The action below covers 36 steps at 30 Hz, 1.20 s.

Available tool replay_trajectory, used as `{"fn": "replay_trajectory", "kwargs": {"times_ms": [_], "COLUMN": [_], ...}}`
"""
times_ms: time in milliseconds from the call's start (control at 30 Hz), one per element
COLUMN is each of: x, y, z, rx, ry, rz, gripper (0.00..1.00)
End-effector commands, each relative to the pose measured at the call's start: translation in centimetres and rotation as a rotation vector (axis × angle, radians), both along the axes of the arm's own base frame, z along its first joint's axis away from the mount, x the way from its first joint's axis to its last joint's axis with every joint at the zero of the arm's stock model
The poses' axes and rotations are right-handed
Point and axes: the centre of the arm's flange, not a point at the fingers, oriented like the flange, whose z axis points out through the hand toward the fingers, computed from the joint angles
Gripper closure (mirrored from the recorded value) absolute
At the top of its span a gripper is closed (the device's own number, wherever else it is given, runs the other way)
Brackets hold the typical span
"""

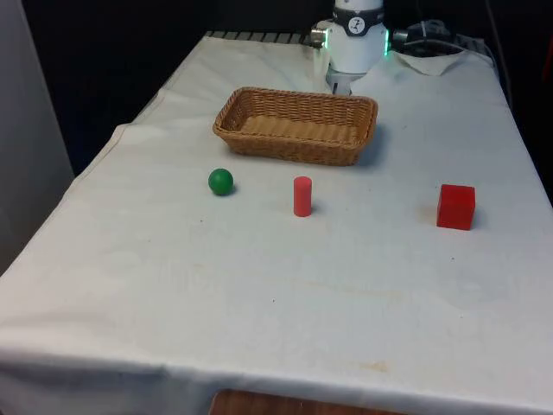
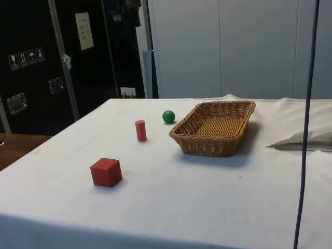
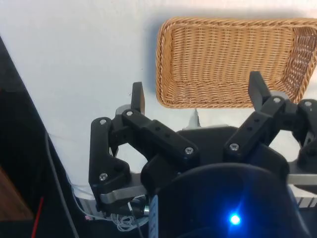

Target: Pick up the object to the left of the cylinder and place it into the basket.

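Nearest the front camera lies the white cloth (image 1: pixel 259 320) over the table, bare across its near half; a strip of brown wood shows below the cloth's hanging edge. Three small solids stand in a rough row across the middle of the cloth. A red cube (image 1: pixel 455 207) sits toward the front view's right, well apart from the others. A red cylinder (image 1: pixel 301 196) stands upright near the centre. A green ball (image 1: pixel 220 181), the object to the front view's left of the cylinder, rests on the cloth near it but not touching. Beyond the row, a wicker basket (image 1: pixel 259 130), rectangular with sloping walls, holds nothing.

From the side camera the same order appears in depth: cube (image 2: pixel 106 172) nearest, cylinder (image 2: pixel 140 130) next, ball (image 2: pixel 168 116) farthest, with the basket (image 2: pixel 207 148) beside the cylinder and ball. On the dark cabinets behind hang small plates with pictograms and a pale sheet of print; none of the writing can be read.

Seen from the wrist camera, the gripper (image 3: pixel 197 94) hangs above the cloth by the basket (image 3: pixel 168 64), near the table's edge. Its two black fingers (image 3: pixel 137 96) stand wide apart with nothing between them. The robot's white base (image 1: pixel 356 47) stands at the far end of the table, behind the basket.
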Motion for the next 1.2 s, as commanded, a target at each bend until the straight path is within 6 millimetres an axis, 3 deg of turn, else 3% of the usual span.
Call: {"fn": "replay_trajectory", "kwargs": {"times_ms": [0,1167], "x": [0.0,2.1], "y": [0.2,4.5], "z": [0.0,-4.0], "rx": [0.0,-0.029], "ry": [-0.002,-0.051], "rz": [0.002,0.021], "gripper": [0.0,0.0]}}
